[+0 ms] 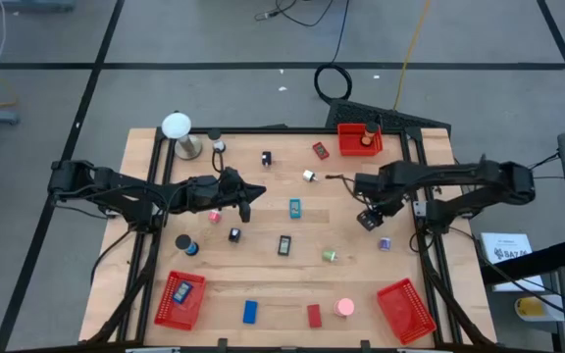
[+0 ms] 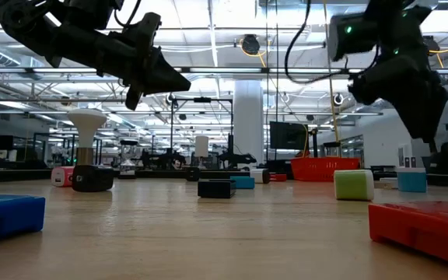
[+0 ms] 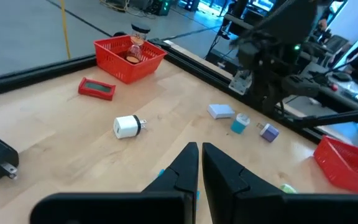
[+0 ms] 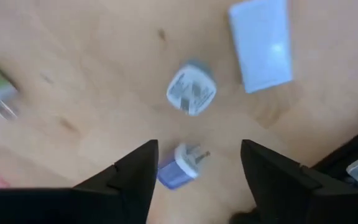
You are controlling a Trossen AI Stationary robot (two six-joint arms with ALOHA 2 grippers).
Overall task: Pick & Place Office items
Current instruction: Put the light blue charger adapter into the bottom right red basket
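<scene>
Small office items lie scattered on the wooden table (image 1: 263, 279). My right gripper (image 4: 194, 171) is open and empty above the table's right side (image 1: 369, 216). A purple plug piece (image 4: 180, 167) lies on the wood below, between its fingers and clear of them. A round blue-and-white plug (image 4: 191, 90) and a pale flat block (image 4: 261, 43) lie beyond it. My left gripper (image 3: 199, 158) is shut and empty, raised over the table's middle left (image 1: 250, 196), with a teal block (image 1: 294, 207) to its right. A white plug (image 3: 128, 126) lies ahead of it.
Red mesh baskets stand at the far right (image 1: 358, 139), near left (image 1: 181, 299) and near right (image 1: 405, 309). A white ball on a stand (image 1: 177, 127) is at the far left. A blue block (image 1: 250, 311), a red block (image 1: 313, 315) and a pink round piece (image 1: 345, 307) lie near the front edge.
</scene>
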